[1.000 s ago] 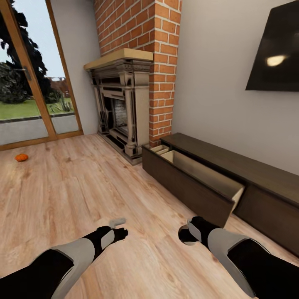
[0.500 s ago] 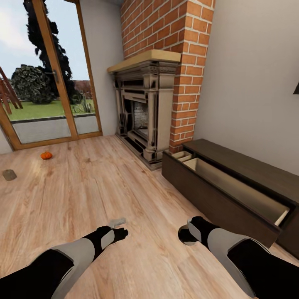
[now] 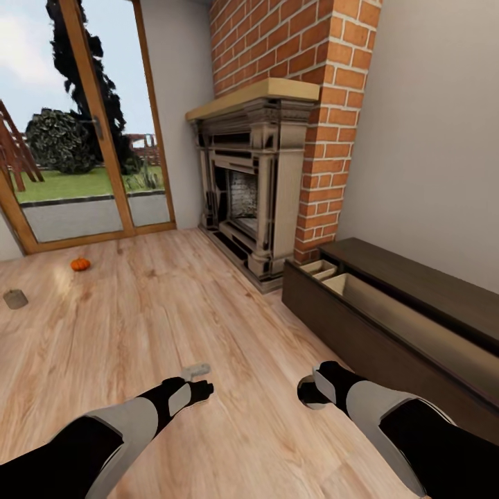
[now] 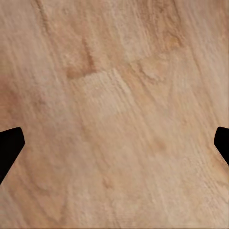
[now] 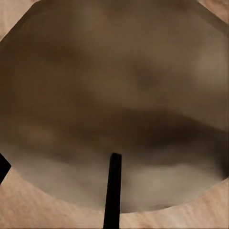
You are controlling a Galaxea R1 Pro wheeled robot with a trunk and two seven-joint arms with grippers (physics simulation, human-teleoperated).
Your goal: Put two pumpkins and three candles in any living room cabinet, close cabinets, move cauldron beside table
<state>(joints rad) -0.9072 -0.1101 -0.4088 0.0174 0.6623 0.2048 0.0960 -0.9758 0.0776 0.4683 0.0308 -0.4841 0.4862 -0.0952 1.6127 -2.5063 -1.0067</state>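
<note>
A small orange pumpkin [image 3: 80,264] lies on the plank floor near the glass door, far ahead on the left. An olive-grey candle [image 3: 15,299] stands on the floor at the left edge. The dark-brown cabinet [image 3: 388,277] runs along the right wall with one drawer [image 3: 409,326] pulled open, its inside pale beige. My left gripper [image 3: 202,389] hangs low over bare floor, open with nothing between its fingertips [image 4: 9,145]. Close in the right wrist view is a pale beige-grey candle [image 5: 114,95] with a dark wick, and my right gripper [image 3: 308,393] is shut on it.
A brick fireplace [image 3: 256,187] with a stone surround stands in the corner, left of the cabinet. A wood-framed glass door [image 3: 83,138] fills the far left wall. Wide plank floor [image 3: 173,312] stretches between me and the pumpkin.
The camera has swung left, so fireplace and cabinet sit further right and the floor candle has come into view. Both arms hold the same pose.
</note>
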